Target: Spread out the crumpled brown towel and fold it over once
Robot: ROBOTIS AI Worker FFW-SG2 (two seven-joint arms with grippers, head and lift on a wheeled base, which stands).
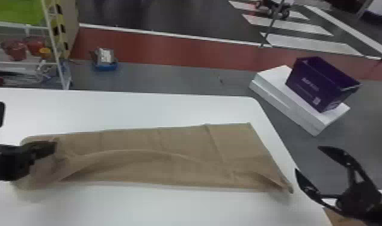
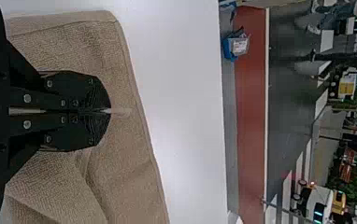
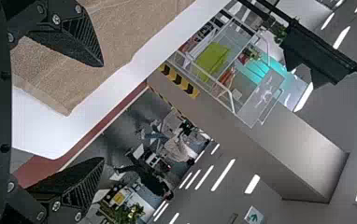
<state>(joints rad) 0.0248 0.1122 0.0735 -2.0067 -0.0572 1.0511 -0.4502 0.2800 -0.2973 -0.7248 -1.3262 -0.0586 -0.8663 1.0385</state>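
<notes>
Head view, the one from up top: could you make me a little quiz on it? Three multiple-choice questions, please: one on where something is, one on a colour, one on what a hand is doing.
1. Where is the purple box?
A) On the towel
B) On a flat white stack
C) In the robot's right hand

2. What colour is the table that the brown towel lies on?
A) White
B) Green
C) Red

3. How is the robot's right hand?
A) Shut on the towel
B) Holding a box
C) Open and empty

Key:
1 B: the box sits on the stack, beyond the table's right edge.
2 A: the bare tabletop around the towel is white.
3 C: its two fingers stand wide apart with nothing between them.
</notes>
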